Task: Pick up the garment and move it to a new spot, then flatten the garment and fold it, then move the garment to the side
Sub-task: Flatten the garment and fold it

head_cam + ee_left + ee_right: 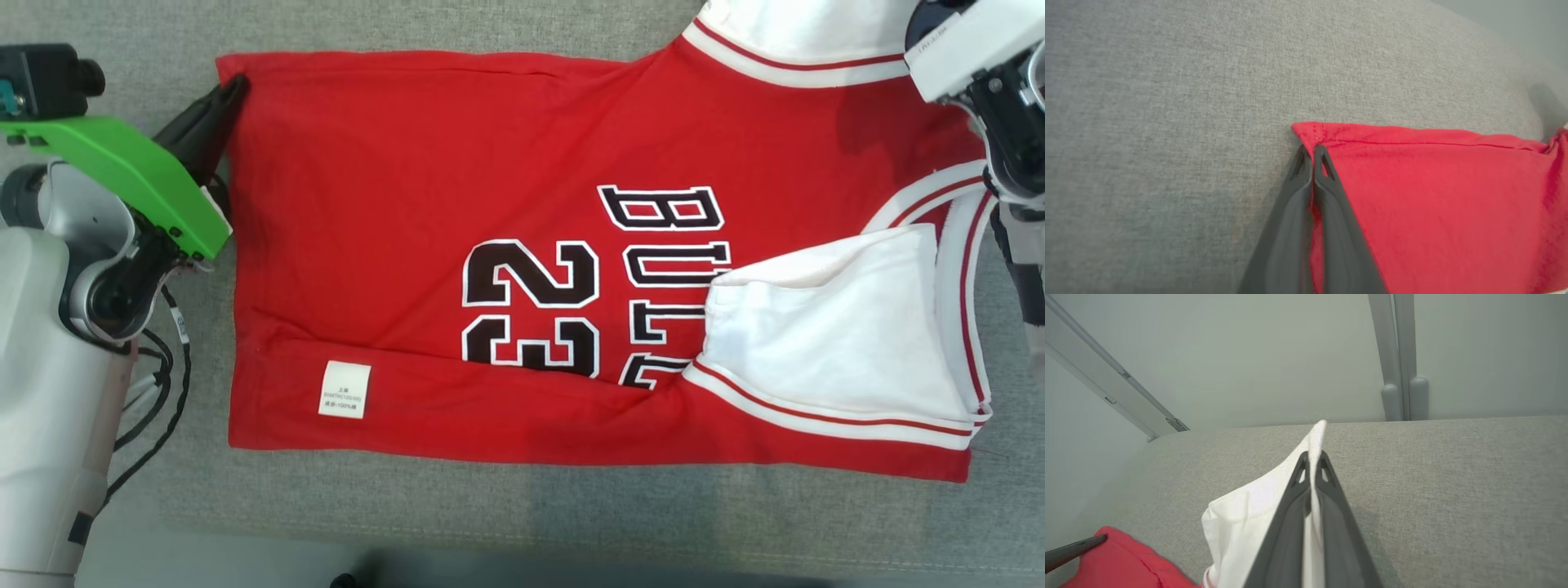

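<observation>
A red jersey (392, 212) with black "23" lettering and white sleeves lies spread on the grey fabric surface (506, 506). Its near side is folded over, and a white sleeve (824, 343) lies on top at the right. My left gripper (231, 88) is at the jersey's far left corner. In the left wrist view that gripper (1312, 150) is shut on the red hem corner (1314, 132). My right gripper (1312, 456) is shut on the edge of the other white sleeve (1241, 522), holding it up off the surface. My right wrist (971, 49) is at the top right.
A pale wall with metal rails (1398, 355) rises behind the grey surface (1453, 477). Black cables (163, 384) hang beside my left arm. The surface's near edge (571, 551) runs along the bottom of the head view. A white care label (344, 389) sits on the folded hem.
</observation>
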{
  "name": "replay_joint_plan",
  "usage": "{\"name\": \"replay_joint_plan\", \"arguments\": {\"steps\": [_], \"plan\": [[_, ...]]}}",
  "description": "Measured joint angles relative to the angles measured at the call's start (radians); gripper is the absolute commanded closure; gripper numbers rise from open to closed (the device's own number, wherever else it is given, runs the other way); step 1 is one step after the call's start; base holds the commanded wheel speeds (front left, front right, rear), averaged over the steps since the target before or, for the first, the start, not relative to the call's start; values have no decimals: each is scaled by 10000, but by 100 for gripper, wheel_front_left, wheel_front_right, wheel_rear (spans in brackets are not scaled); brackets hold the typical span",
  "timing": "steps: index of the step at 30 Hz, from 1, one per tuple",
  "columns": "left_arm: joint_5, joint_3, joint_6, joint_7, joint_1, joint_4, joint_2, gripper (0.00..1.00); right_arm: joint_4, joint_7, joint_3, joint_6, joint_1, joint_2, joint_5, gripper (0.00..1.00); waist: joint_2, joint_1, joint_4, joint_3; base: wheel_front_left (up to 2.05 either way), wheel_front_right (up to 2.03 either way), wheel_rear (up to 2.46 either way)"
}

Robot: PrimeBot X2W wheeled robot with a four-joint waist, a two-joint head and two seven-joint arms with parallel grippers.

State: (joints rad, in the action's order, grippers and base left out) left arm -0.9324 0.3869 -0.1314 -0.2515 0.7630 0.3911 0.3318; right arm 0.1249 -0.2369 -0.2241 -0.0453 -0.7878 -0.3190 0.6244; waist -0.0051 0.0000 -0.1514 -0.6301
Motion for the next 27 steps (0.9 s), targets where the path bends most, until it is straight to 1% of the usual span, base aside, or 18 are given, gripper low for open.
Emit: {"name": "replay_joint_plan", "arguments": {"steps": [4,6,12,18,24,27], "plan": [[-63,48,0,211,-246,127,0,100,-366,245,161,-15,622,-59,21,100,0,0,39,300,0,0,0],[-63,27,0,408,-395,192,19,100,-462,360,134,-75,1018,-40,44,100,0,0,50,459,0,0,0],[-63,19,0,861,-867,441,23,100,-637,667,173,-71,2330,71,416,100,0,0,96,1009,0,0,0],[-186,40,0,1133,-1356,548,40,100,-1099,1014,151,-73,3493,500,700,100,0,0,170,1598,0,0,0],[-341,69,0,1352,-1819,616,199,100,-1730,1310,109,-73,4252,677,832,100,0,0,338,2160,0,0,0],[-407,31,0,1383,-1972,629,408,100,-2113,1308,140,-63,4370,673,911,100,0,0,511,2353,0,0,0]]}}
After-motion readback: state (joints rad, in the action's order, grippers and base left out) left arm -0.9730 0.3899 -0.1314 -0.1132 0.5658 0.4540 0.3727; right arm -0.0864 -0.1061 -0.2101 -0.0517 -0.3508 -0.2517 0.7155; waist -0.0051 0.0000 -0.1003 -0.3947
